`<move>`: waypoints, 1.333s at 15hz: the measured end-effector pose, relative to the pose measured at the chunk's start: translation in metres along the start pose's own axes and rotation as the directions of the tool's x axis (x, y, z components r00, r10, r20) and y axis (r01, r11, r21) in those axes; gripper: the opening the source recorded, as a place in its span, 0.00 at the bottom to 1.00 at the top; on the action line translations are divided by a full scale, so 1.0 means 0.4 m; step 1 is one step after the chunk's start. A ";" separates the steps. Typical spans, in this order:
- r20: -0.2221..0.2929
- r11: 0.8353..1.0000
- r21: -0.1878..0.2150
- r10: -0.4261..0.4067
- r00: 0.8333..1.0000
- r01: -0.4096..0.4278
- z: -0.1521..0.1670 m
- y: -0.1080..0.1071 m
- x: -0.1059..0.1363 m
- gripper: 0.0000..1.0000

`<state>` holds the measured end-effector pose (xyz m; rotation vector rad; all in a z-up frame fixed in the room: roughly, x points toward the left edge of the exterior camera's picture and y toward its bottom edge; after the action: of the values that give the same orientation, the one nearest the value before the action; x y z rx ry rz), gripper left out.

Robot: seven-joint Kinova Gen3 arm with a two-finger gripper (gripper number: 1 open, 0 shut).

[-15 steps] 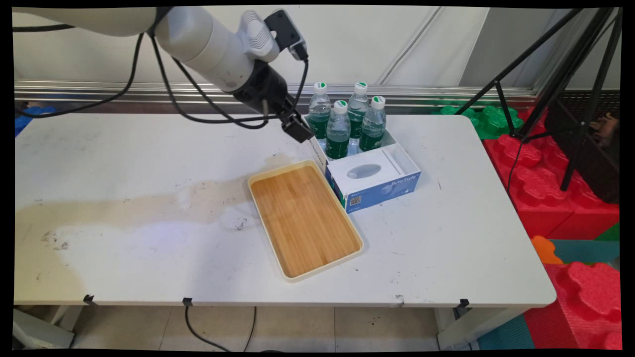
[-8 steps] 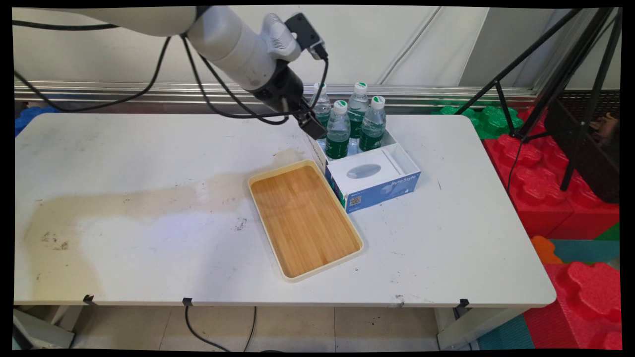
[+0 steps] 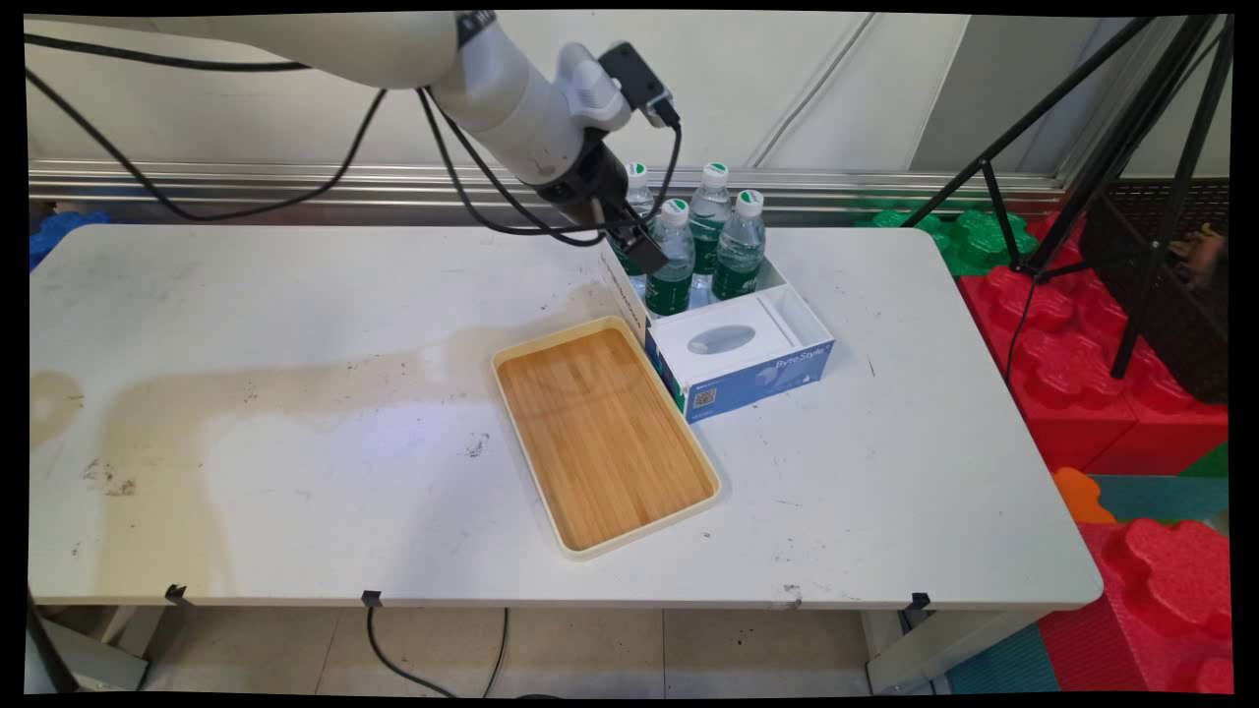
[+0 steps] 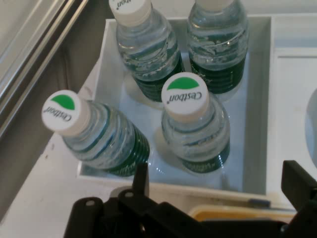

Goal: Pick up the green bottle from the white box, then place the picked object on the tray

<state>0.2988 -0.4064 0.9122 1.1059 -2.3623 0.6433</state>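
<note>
Gripper (image 4: 218, 186) fingers are spread wide and holding nothing; we are hovering just above four water bottles (image 4: 194, 126) standing upright in the open box (image 3: 787, 305), beside the wooden tray (image 3: 602, 433).

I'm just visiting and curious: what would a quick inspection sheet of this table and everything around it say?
Surface: white table, shadowed by the arm and scuffed on its left half.
Things: four water bottles with green labels stand in the open white box; a wooden tray lies beside the box, nothing on it.
Clutter: nothing seen.
Gripper: black gripper hovers over the bottles at the box's left side, fingers spread apart, holding nothing.
Cables: black cables hang from the arm; another runs under the table's front edge.
Surroundings: tripod and red and green foam blocks to the right; wall behind.
</note>
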 end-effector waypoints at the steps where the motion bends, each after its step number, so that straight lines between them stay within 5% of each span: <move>1: 0.001 1.000 -0.002 -0.002 1.000 0.002 0.021 -0.003 0.004 1.00; 16: -0.009 0.999 -0.033 -0.020 1.000 0.019 0.207 -0.021 0.027 1.00; 17: -0.010 0.999 -0.033 -0.019 1.000 0.019 0.210 -0.021 0.027 0.00; 20: -0.016 0.999 -0.026 -0.021 1.000 0.021 0.217 -0.023 0.027 0.00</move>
<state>0.2826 -0.4682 0.8519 1.1088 -2.3361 0.6104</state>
